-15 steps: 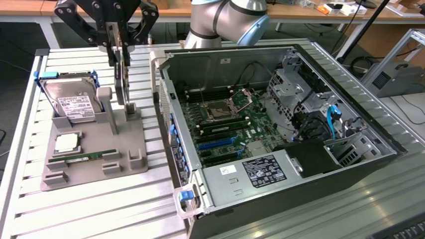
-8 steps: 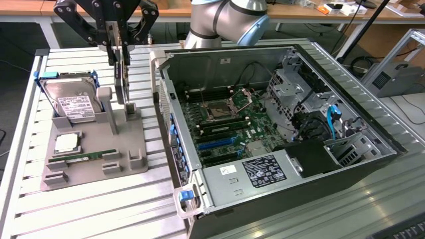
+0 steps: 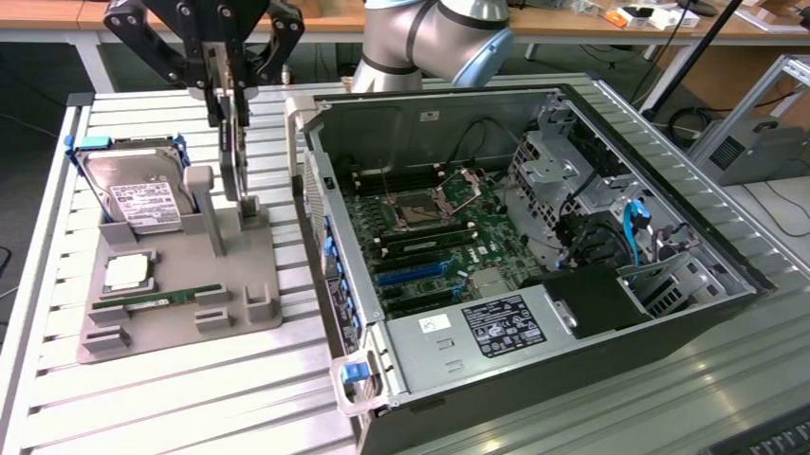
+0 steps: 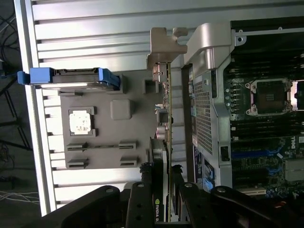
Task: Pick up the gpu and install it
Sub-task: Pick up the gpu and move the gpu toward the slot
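Starting at the exterior view's left, a silver hard drive [image 3: 142,194] stood in its blue bracket at the back of a gray tray [image 3: 177,327]. A processor chip [image 3: 127,272] and a green memory stick [image 3: 158,300] lay nearer the front. Just beside them the gripper [image 3: 228,109] had its jaws pinched on the gpu [image 3: 230,161], which was upright and edge-on over the tray's side nearest the case. Whether its lower edge touched the tray could not be told. Farther right lay the open computer case [image 3: 708,237], its motherboard [image 3: 431,237] exposed.
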{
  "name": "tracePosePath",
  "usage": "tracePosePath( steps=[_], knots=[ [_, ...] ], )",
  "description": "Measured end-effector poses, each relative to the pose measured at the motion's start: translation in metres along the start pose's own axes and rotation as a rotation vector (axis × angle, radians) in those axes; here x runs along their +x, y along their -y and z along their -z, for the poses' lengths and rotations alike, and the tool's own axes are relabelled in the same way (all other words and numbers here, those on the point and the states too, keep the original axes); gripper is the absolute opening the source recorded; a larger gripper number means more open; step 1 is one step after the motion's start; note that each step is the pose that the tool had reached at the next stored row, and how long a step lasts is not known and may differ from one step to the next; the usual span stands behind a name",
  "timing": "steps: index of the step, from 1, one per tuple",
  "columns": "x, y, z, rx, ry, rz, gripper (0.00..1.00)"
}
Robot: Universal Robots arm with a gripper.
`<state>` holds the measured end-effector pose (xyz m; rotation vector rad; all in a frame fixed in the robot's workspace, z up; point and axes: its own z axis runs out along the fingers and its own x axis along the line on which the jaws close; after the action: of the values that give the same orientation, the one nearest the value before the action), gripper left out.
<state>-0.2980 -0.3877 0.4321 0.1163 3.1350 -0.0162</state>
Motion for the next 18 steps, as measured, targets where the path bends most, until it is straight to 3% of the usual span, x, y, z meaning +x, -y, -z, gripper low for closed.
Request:
tracePosePath(
  steps=[18],
  knots=[
    [-0.0051,0.0068,-0.0001,0.0,0.0,0.0,0.27]
  ],
)
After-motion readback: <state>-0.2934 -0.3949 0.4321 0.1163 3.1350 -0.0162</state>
